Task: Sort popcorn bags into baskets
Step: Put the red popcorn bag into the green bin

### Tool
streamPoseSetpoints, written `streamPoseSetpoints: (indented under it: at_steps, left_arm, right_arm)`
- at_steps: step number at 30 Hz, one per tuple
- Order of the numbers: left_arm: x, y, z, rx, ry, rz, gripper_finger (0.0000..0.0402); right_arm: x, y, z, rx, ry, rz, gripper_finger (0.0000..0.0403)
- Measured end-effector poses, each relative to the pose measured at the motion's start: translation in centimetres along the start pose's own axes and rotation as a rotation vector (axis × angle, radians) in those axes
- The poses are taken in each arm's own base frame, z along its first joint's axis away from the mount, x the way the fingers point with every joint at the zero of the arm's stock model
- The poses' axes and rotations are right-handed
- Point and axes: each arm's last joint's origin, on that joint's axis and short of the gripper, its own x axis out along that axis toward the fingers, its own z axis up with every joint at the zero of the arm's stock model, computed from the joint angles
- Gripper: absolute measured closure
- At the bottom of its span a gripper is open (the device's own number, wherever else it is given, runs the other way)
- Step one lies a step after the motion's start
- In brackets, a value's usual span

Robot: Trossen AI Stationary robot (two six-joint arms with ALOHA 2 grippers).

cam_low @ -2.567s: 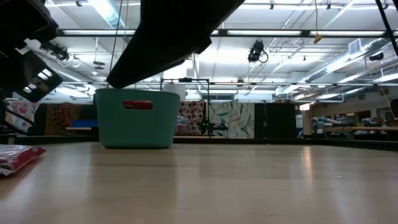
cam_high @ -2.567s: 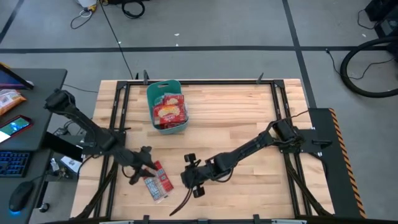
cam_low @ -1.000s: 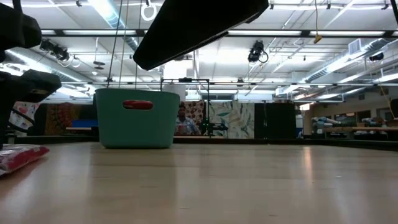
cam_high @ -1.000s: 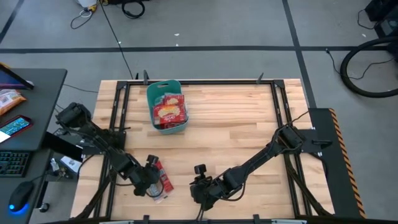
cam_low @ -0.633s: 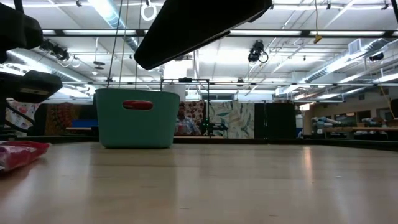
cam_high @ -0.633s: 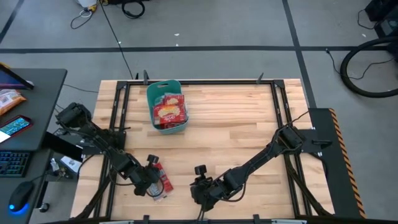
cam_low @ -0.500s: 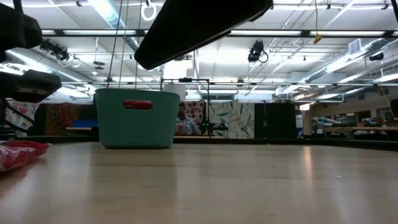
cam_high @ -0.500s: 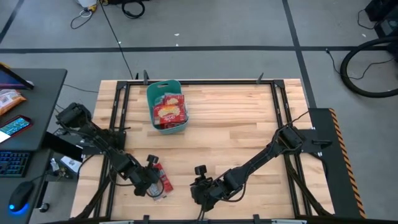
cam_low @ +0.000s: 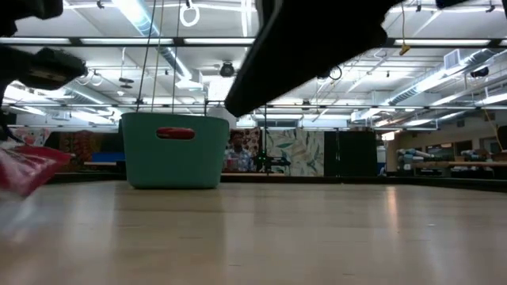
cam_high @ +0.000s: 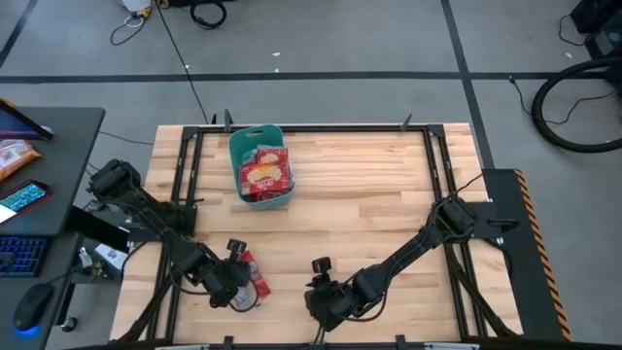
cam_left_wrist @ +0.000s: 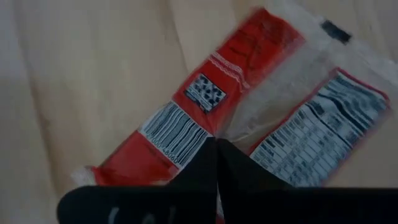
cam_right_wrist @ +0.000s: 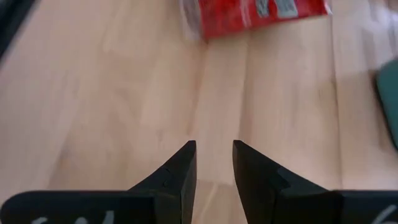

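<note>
A teal basket (cam_high: pixel 236 146) (cam_low: pixel 174 154) stands at the table's far left and holds red popcorn bags (cam_high: pixel 264 173). One more popcorn bag (cam_high: pixel 256 283) (cam_left_wrist: pixel 186 124) is at the near left, its printed back with barcode and white panel toward the left wrist camera. My left gripper (cam_high: pixel 236 283) (cam_left_wrist: pixel 216 149) is shut on this bag. My right gripper (cam_high: pixel 315 294) (cam_right_wrist: pixel 214 158) hovers open over bare wood to the bag's right, holding nothing. The same bag (cam_right_wrist: pixel 255 15) and the basket's edge (cam_right_wrist: pixel 390 93) show ahead of it. My left gripper pinches the popcorn bag between its two fingers at the strip between the barcode and the white printed panel (cam_left_wrist: pixel 208 129). The fingers come from above, pointing down. In the low view the bag (cam_low: pixel 28 170) hangs tilted; whether its low corner is on the table, I cannot tell.
Black frame rails (cam_high: pixel 311 127) run along the table's edges. Bare wood (cam_high: pixel 369 194) stretches between the basket and the right side. A desk with a keyboard and phone (cam_high: pixel 24 199) stands left of the table.
My left gripper has gone down and shut on the popcorn bag, and the bag, which lay flat on the table, now stands tilted with one end raised. My right arm has shifted a little toward the table's right edge.
</note>
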Motion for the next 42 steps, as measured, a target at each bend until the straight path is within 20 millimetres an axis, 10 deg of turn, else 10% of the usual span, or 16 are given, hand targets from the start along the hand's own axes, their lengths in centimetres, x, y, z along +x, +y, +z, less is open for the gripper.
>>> streamPoseSetpoints:
  at_steps: [23,42]
  left_arm:
    - [-7.8,3.0,1.2,-0.035,-0.170,0.160,0.0401]
    - [-11.6,10.0,1.4,-0.105,-0.313,0.357,0.0401]
  right_arm:
    - [-1.6,-0.8,-4.0,-0.027,0.324,-0.247,0.0307]
    - [-6.9,-6.4,-8.2,0.141,0.044,-0.230,0.0329]
